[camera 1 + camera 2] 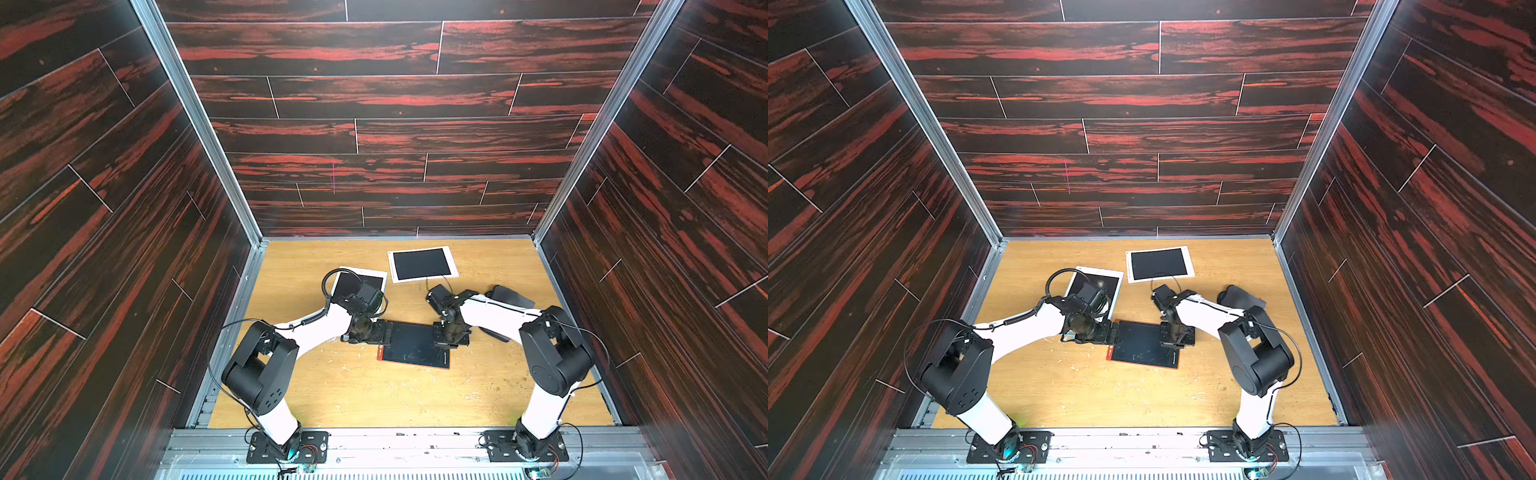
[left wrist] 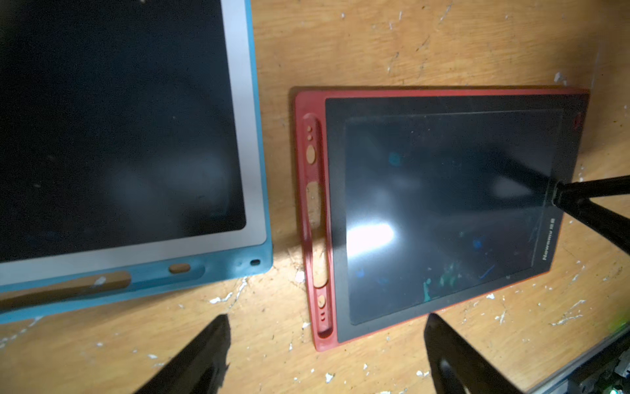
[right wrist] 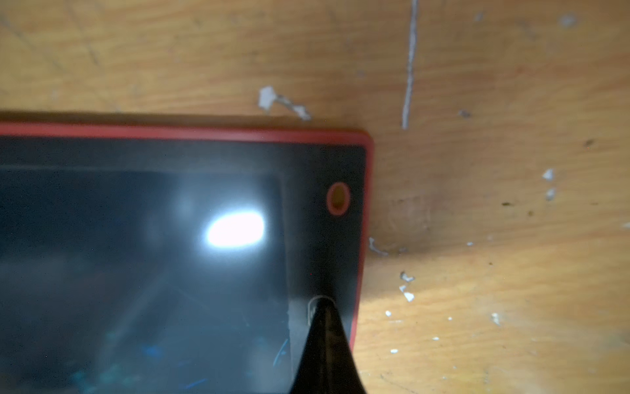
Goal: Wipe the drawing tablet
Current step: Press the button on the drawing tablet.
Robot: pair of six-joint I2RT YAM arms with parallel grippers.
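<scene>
Right gripper (image 3: 320, 303) closed, tip on drawing tablet (image 3: 136, 238)

Both top views are bright and fairly sharp over the pale wooden tabletop (image 1: 374, 399), which is lit from above, while the dark red-streaked wall panels (image 1: 374, 95) have straight edges. In both wrist views white glare sits on the red-framed black drawing tablet (image 2: 439, 211), which is softly blurred. Its faint coloured marks are possibly smears.
</scene>
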